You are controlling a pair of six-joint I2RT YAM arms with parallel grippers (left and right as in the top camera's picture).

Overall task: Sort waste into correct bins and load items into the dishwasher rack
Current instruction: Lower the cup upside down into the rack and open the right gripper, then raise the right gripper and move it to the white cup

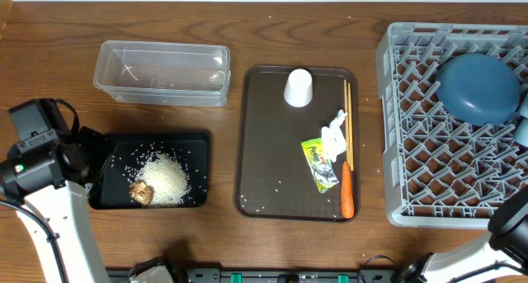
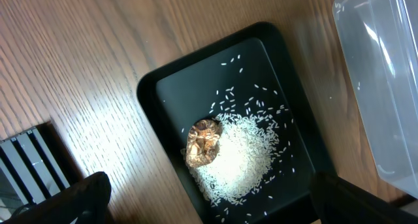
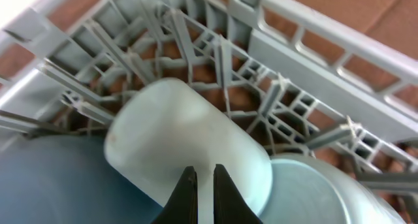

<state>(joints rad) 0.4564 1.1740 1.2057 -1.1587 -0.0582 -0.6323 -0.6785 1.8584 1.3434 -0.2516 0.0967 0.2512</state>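
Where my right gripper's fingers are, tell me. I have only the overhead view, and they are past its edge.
Observer: The right wrist view shows the right gripper over the dishwasher rack, shut, directly in front of the light-blue cup. It is not pinching the cup.
Operator: Now report the left jaws. The arm hides them from me.
Observer: The left wrist view shows the left gripper wide open above the black tray, holding nothing.
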